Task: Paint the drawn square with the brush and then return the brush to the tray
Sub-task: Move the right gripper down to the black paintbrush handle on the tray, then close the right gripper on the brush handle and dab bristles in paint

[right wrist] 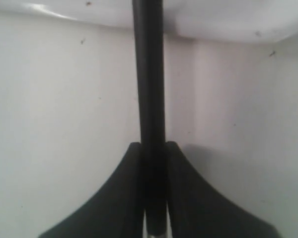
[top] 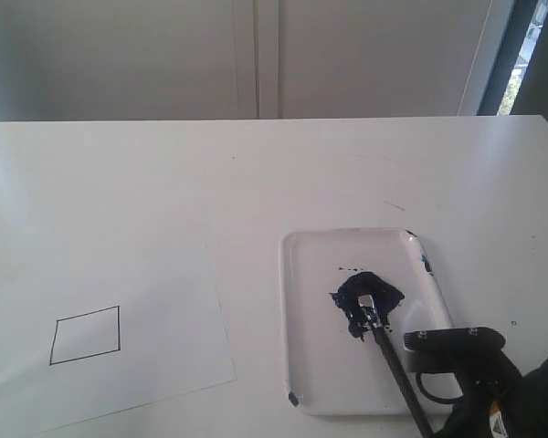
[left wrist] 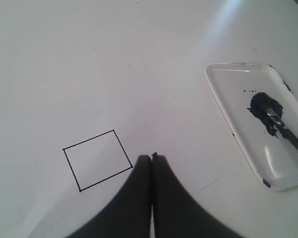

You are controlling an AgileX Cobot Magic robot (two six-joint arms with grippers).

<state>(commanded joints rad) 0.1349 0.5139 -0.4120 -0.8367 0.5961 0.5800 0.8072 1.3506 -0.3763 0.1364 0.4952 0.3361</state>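
The brush (top: 391, 358) rested with its bristles in the blue blotch (top: 352, 292) of the tray (top: 285, 310), at four o'clock on the table (top: 256, 173), and the right gripper (right wrist: 153, 148) clamped its handle. The drawn square (top: 85, 335), unpainted, sat at eight o'clock, with the left gripper (left wrist: 152, 157) pinched together, empty, near it.

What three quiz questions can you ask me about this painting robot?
1. True or false: the drawn square is filled with paint.
2. Where do the bristles of the brush lie? A) on the paper B) in the blue paint puddle on the tray C) up in the air
3. Which gripper's fingers pinch the brush handle?
Key: 1 false, its middle is white. 2 B. 3 the right gripper.
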